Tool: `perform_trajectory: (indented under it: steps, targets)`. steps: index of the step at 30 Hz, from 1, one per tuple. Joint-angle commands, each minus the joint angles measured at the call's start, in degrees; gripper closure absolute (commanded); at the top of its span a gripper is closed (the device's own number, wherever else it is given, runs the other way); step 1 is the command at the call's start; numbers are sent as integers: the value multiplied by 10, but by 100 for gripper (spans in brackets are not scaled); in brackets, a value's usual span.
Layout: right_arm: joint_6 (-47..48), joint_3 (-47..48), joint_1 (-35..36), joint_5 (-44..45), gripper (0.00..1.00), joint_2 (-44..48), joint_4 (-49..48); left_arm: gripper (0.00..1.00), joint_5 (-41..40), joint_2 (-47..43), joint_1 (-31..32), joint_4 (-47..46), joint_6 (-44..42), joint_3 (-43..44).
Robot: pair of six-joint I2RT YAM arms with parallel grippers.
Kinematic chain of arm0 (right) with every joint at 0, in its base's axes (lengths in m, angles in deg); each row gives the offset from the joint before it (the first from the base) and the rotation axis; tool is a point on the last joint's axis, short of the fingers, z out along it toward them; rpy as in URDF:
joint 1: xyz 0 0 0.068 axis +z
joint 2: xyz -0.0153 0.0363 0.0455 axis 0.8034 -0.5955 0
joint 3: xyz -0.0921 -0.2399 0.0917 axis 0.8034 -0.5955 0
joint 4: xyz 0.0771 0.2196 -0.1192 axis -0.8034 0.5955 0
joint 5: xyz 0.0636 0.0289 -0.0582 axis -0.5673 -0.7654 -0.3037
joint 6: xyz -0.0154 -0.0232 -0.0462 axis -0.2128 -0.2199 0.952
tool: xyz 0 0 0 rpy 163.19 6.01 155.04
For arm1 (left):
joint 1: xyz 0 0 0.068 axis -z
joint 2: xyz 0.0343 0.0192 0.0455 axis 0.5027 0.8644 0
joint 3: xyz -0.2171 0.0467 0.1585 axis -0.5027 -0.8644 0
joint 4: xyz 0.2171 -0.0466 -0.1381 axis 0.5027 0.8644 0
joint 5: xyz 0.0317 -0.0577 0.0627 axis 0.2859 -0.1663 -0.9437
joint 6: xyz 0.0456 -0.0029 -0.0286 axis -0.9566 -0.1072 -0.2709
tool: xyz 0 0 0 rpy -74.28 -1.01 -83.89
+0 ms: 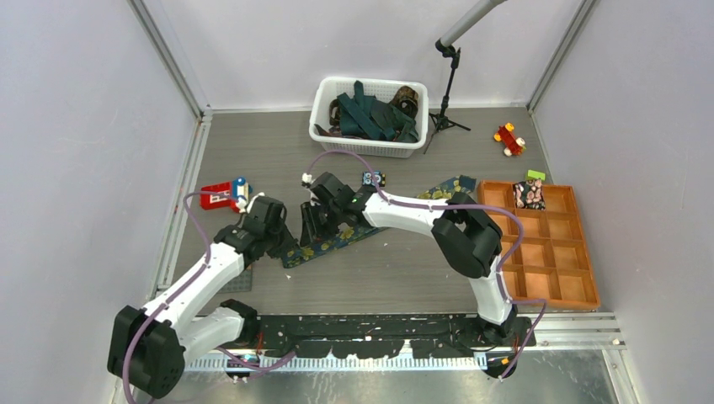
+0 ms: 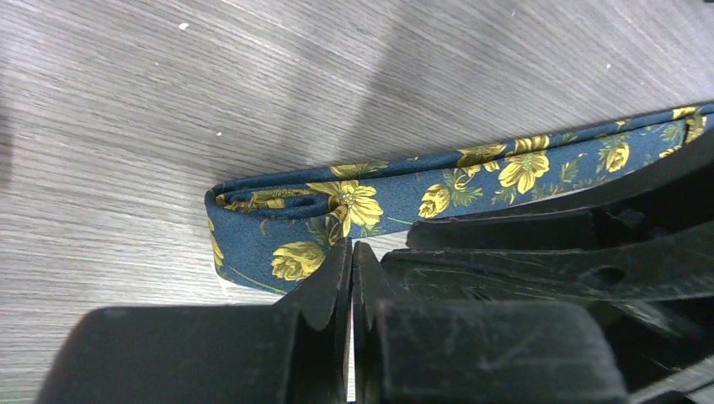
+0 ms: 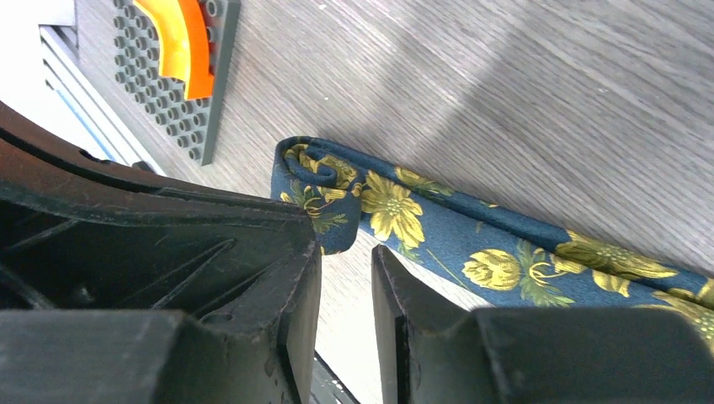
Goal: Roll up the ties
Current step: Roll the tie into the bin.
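A dark navy tie with yellow-gold flowers lies diagonally across the table's middle. Its left end is curled into a small loose roll, which also shows as a folded end in the left wrist view. My left gripper is shut with nothing between its jaws, its tips just short of that end; it shows from above. My right gripper has its jaws a little apart and empty, right beside the roll; it shows from above. Several more ties fill a white basket at the back.
An orange compartment tray at the right holds one rolled patterned tie. A grey studded baseplate with an orange piece lies near the roll. A red toy, a red-and-white block and a tripod stand are around.
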Motion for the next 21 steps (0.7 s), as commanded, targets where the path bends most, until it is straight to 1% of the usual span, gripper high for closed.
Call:
perform_trajectory:
  steps: [1,7,11,13,14,17,21]
  targets:
    - [-15,4,2,-26,65,23,-34,100,-28,-39,2,15,-7,13]
    - [-12,13,3,-32,60,20,-29,100,-51,-70,1,42,-18,27]
    - [-4,24,7,-23,56,15,-11,100,-76,-85,1,86,-32,44]
    - [5,38,11,-13,55,8,7,98,-92,-95,1,106,-39,49]
    - [9,44,14,-8,54,4,16,96,-100,-101,1,115,-43,50]
    - [21,72,23,4,53,-11,40,85,-116,-126,0,133,-50,44]
    - [30,102,31,16,53,-34,68,67,-125,-154,-1,154,-51,32]
